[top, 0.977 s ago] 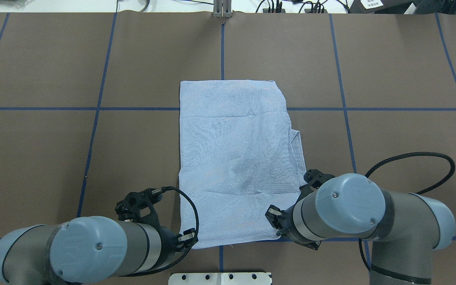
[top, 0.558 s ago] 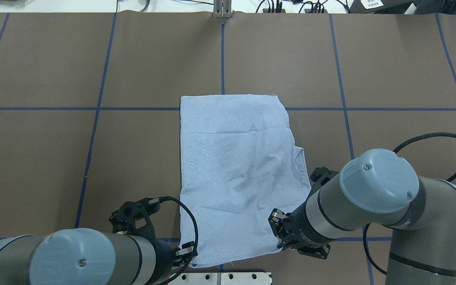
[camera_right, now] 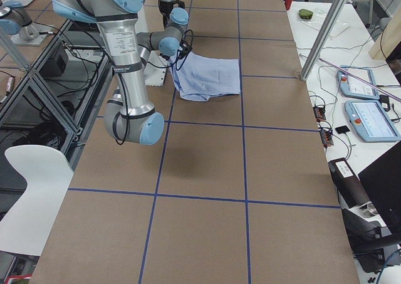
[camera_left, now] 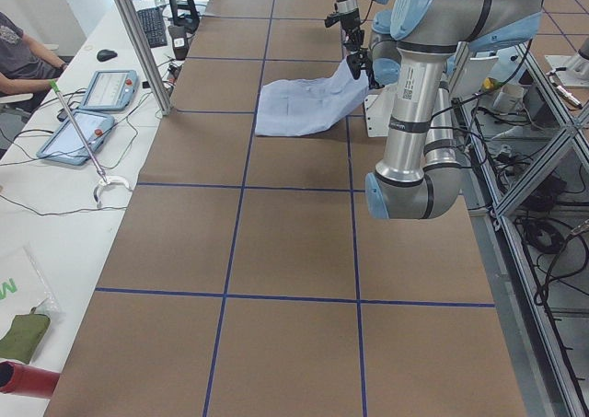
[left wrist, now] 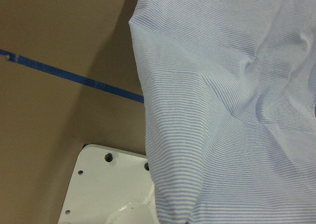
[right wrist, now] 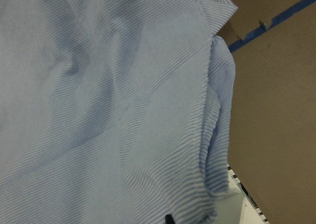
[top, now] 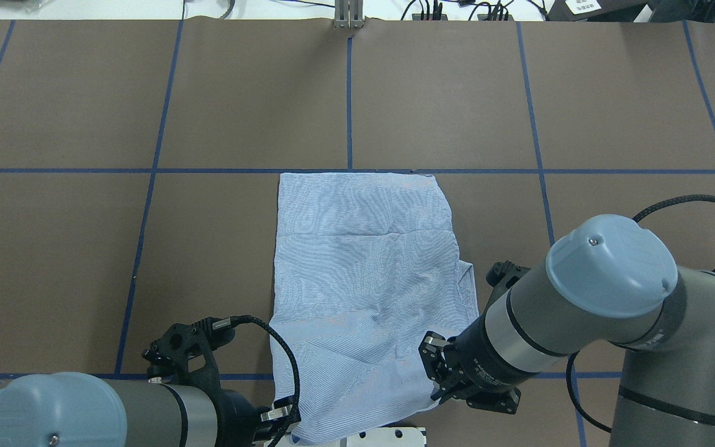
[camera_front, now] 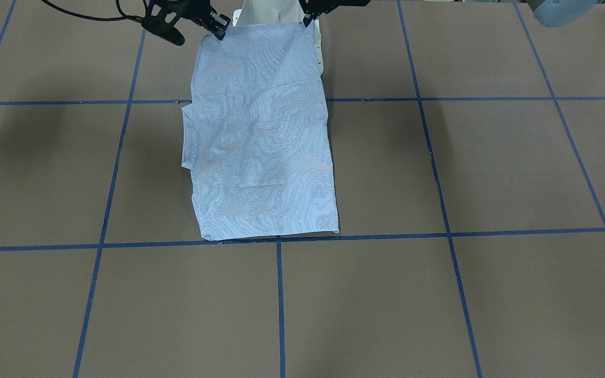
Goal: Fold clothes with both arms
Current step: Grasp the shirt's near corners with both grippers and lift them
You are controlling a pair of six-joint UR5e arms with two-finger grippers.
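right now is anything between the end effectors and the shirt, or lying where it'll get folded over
Nothing visible does. The left end effector and right end effector each grip a near corner of the shirt. The table around it shows only tape lines; the white base plate lies under the near hem.

Overhead cam: fixed behind robot, looks forward and down. Left arm (top: pixel 84 410) and right arm (top: pixel 606 298) enter at its bottom edge.
Front cam: across the table (camera_front: pixel 491 173), faces robot, steep downward look, sides mirrored.
Side cams: one at each table end, set back, looking along it.
Wrist cams: very close, cloth fills most of frame.
All six views share the shirt (top: pixel 364 279). Overhead and left wrist also share the white base plate (left wrist: pixel 108 189).
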